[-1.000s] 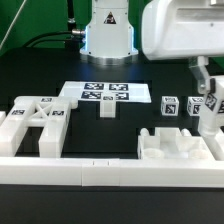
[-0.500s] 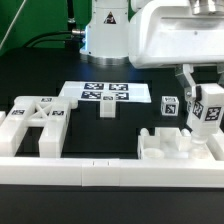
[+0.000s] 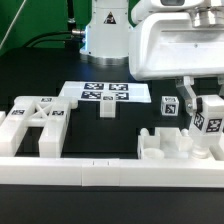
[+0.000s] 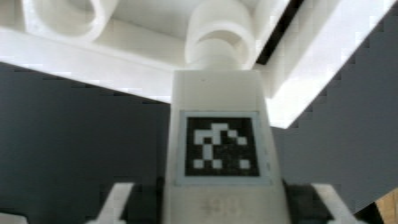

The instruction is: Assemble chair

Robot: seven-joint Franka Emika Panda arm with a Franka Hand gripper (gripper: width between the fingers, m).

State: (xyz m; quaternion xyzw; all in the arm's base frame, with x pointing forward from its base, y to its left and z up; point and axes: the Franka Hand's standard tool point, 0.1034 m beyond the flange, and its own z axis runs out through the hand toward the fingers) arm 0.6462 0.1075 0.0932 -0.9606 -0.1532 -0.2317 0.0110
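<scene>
"Exterior view, toward its right on the black table [image 3: 40,92]: what has the two-finger gripper [image 3: 203,108] got?"

"It is clamped on a glossy white plastic post [image 3: 211,126] bearing a black-and-white square tag; the post stands upright over the exterior view's right end of the chunky white notched block [image 3: 170,143], near the table's front edge; whether they touch I cannot tell."

"And the wrist view?"

"Both fingers [image 4: 125,205] flank the post; its rounded peg end points at white plastic beyond, where a round hole shows."

"What might go wrong?"

"I judge the peg could miss its hole and jam crooked; pressing on might twist the post in the grip or shove the block; the small white tagged cube [image 3: 169,106] just beside could get knocked; the X-braced white frame [image 3: 35,122] sits well apart, out of harm."
</scene>
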